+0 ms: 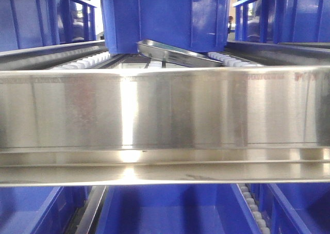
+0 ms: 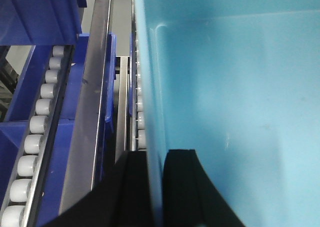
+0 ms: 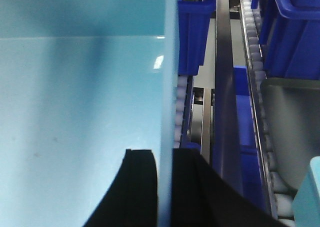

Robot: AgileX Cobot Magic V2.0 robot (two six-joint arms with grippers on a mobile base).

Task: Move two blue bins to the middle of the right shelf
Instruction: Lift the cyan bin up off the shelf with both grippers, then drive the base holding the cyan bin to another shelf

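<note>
Smooth blue plastic bin [image 1: 165, 17], thin walls clamped at 6 o'clock by left end effector [image 2: 155, 187], right end effector [image 3: 165, 187].

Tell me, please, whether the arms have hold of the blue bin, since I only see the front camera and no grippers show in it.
Observer: On the left, yes. The left gripper has one finger inside the bin and one outside, and appears to pinch its side wall.
Operator: And the right one?
Observer: The right gripper straddles the opposite wall in the same way, one finger on each side.
Operator: Is anything inside the bin?
Observer: The part of the inside that the two wrist cameras show is bare. I cannot see the rest.
</note>
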